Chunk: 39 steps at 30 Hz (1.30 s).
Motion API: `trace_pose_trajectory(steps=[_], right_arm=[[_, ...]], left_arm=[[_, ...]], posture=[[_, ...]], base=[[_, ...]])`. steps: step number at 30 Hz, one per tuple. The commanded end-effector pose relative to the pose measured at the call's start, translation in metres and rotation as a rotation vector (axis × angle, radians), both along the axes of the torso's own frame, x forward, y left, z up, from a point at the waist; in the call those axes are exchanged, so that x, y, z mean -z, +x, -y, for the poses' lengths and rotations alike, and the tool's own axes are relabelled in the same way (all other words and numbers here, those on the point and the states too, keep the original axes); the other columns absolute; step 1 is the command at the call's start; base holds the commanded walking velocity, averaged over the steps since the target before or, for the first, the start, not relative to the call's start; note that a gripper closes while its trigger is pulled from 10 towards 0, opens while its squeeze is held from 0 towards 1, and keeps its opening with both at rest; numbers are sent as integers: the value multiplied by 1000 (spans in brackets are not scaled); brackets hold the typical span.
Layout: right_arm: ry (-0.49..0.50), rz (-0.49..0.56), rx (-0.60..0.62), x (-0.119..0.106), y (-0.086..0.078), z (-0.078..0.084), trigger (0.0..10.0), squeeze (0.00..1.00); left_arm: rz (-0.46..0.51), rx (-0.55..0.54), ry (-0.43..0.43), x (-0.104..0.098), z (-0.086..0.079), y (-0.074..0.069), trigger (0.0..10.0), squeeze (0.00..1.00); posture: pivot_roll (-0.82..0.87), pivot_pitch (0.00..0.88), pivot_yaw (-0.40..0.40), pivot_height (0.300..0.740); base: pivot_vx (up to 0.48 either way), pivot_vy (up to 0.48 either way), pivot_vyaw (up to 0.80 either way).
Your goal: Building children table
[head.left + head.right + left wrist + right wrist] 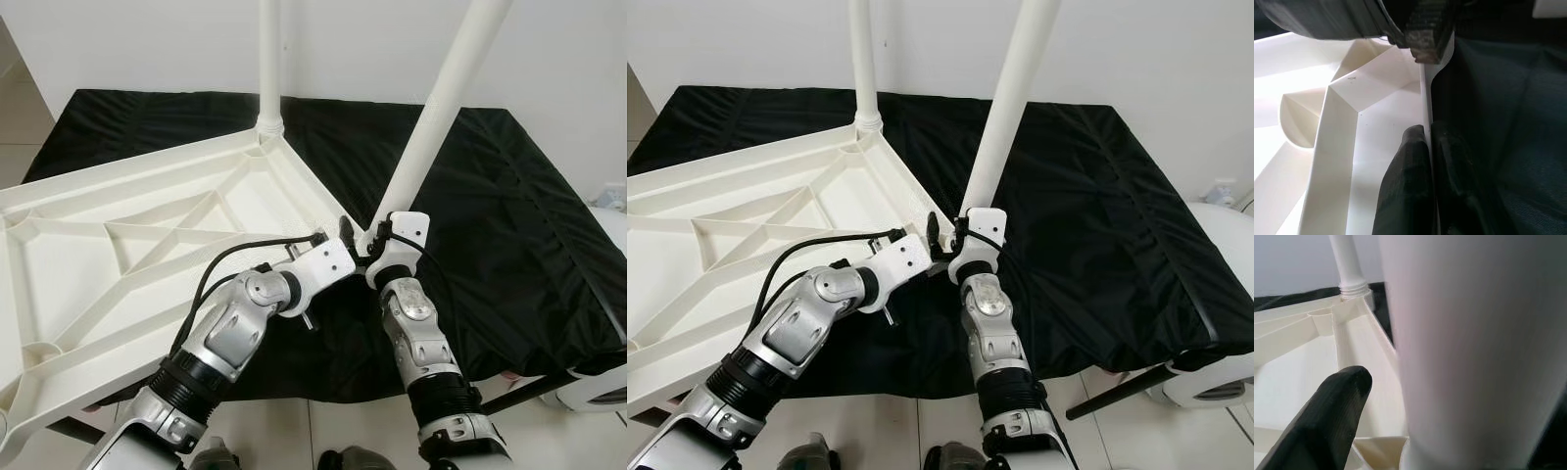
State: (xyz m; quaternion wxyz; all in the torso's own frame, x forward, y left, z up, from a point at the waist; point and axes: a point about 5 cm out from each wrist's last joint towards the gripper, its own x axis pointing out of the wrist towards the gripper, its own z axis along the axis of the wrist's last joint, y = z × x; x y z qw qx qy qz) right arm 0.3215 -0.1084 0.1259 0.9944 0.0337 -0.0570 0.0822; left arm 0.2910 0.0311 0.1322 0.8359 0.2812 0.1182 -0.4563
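A white plastic table top [147, 235] lies upside down on a black-covered surface, its ribbed underside facing up. One white leg [269, 59] stands upright in the far corner socket. A second white leg [441, 108] leans from the near right corner up to the right. My right gripper [377, 238] is open around this leg's lower end; in the right wrist view one black finger [1327, 426] lies beside the leg [1474, 357], and the other is hidden. My left gripper [343, 233] is shut on the top's thin rim [1426, 98] next to that corner, fingers [1405, 186] on either side.
The black cloth [509, 215] covers the work surface and drops off at its front and right edges. A white wall stands close behind. A white rounded object [598, 387] sits low on the right, over a light tiled floor [333, 426].
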Motion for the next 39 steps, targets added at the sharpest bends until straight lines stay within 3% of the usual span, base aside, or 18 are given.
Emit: trace_pose_trajectory(steps=[1,8,10,16,19,28,39], right_arm=[[4,29,-77,-4,-1,10,10000,0],[-10,64,-224,-12,0,22,10000,0],[-59,57,-377,-13,-1,32,10000,0],[-84,54,-410,-12,-1,37,10000,0],[-161,-30,-566,-1,1,65,10000,0],[-196,-94,-626,-6,13,90,10000,0],[-214,-61,-661,-15,22,91,10000,0]], left_arm=[[25,81,-40,-7,14,-7,10000,0],[26,79,-39,-8,13,-6,10000,0],[28,75,-41,-9,12,-5,10000,0],[29,74,-41,-10,12,-5,10000,0],[31,66,-43,-11,11,-3,10000,0],[30,70,-34,-10,9,-3,10000,0],[31,68,-31,-11,7,-3,10000,0]], posture=[[2,0,-75,740],[1,0,-75,740],[-1,0,-72,740],[-1,0,-71,740],[-2,0,-63,740],[5,0,-57,740],[11,0,-56,740]], base=[[0,0,0],[0,0,0],[0,0,0],[0,0,0],[0,0,0],[0,0,0],[0,0,0]])
